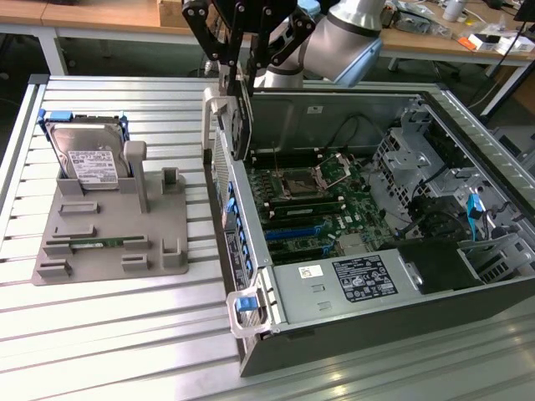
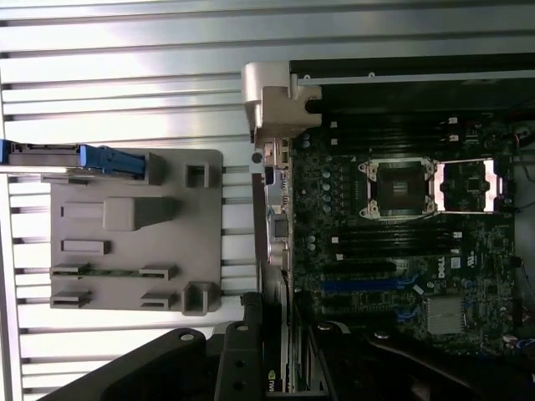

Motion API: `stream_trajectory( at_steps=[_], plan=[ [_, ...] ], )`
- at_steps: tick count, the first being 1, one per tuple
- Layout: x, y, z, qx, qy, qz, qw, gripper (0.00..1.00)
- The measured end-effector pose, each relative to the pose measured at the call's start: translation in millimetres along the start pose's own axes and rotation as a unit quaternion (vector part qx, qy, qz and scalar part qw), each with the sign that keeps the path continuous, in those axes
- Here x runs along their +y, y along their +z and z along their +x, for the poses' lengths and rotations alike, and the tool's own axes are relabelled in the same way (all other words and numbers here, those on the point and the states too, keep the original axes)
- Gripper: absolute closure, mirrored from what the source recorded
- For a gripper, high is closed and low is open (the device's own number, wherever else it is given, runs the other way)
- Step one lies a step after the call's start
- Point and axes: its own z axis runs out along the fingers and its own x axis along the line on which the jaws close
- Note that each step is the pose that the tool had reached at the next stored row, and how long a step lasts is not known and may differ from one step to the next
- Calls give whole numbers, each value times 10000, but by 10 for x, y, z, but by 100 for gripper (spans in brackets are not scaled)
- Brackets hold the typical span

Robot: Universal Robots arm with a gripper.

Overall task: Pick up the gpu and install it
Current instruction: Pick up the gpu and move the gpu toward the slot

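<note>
A: Item: gripper point(image 1: 241, 63). Jaws?
B: Partly closed, clamped on the gpu point(image 1: 242, 125); card upright, on edge.
A: Location?
B: At the case point(image 1: 351, 284) rear wall, just beside its grey handle point(image 1: 216, 113); lower edge near the wall's rim.
A: Room?
B: Open motherboard point(image 1: 305, 196) on one side; tray point(image 1: 109, 242) with hard drive point(image 1: 88, 159) well apart on the other.

gpu point(image 1: 241, 124): black face
hard drive point(image 1: 86, 159): silver, white label, blue frame
holder point(image 1: 109, 242): plain grey
table point(image 1: 100, 334): silver, ribbed stripes
motherboard point(image 1: 309, 205): dark green, blue slots
</note>
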Motion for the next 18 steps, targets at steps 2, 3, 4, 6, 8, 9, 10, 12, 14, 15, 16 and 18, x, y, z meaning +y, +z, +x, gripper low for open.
stream_trajectory(
  at_steps=[2, 3, 4, 6, 8, 9, 10, 12, 14, 15, 16, 18],
  plan=[
    [1, 0, -30, 7, 0, 0, 10000, 74],
    [2, 0, -50, 11, 0, 1, 10000, 74],
    [3, 0, -64, 15, 0, 1, 10000, 74],
    [5, 0, -109, 25, 0, 1, 10000, 74],
    [8, 0, -182, 42, 1, 2, 10000, 74],
    [10, 0, -224, 53, 1, 2, 10000, 74],
    [12, 0, -268, 64, 2, 3, 10000, 74],
    [14, -1, -325, 79, 2, 4, 10000, 74],
    [18, -1, -405, 98, 2, 4, 10000, 74],
    [19, -1, -435, 105, 3, 5, 9999, 74],
    [21, -1, -466, 113, 3, 5, 9999, 74],
    [24, -1, -537, 132, 3, 6, 9999, 74]
  ],
)
